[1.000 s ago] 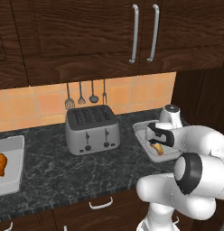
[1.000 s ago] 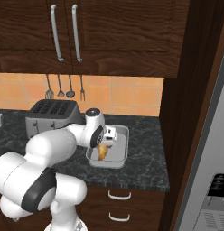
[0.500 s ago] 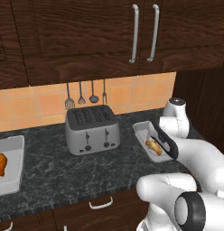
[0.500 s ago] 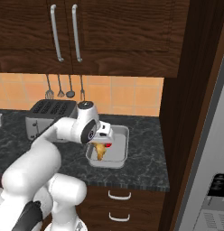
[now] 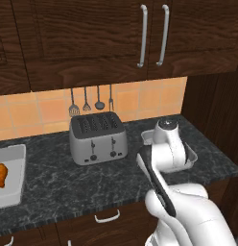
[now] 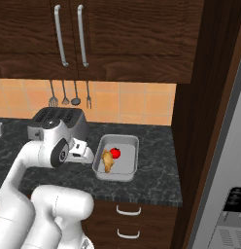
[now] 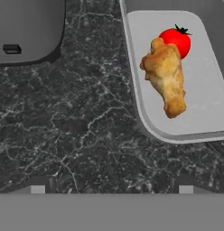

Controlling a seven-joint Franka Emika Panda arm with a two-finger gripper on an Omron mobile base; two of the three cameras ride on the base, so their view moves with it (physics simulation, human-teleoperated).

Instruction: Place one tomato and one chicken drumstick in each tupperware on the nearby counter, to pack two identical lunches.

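kitchen: toaster point(image 5: 97, 138), hanging utensils point(image 5: 91, 101), wood cabinets point(image 5: 92, 38), stone counter point(image 5: 73, 180).

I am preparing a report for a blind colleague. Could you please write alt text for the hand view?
A light-grey tupperware tray on a black marbled counter holds a golden chicken drumstick touching a red tomato. The silver toaster sits at upper left, and the open hand hovers over bare counter beside the tray.

Dark brown wall cabinets point(image 5: 92, 38) with long silver handles point(image 5: 142, 36) hang above an orange tiled backsplash point(image 5: 135, 101), where four utensils point(image 5: 91, 102) hang in a row. A tall dark panel point(image 6: 205, 107) stands beside a grey appliance point(image 6: 229, 194). Lower drawers point(image 6: 132, 223) carry curved silver pulls.
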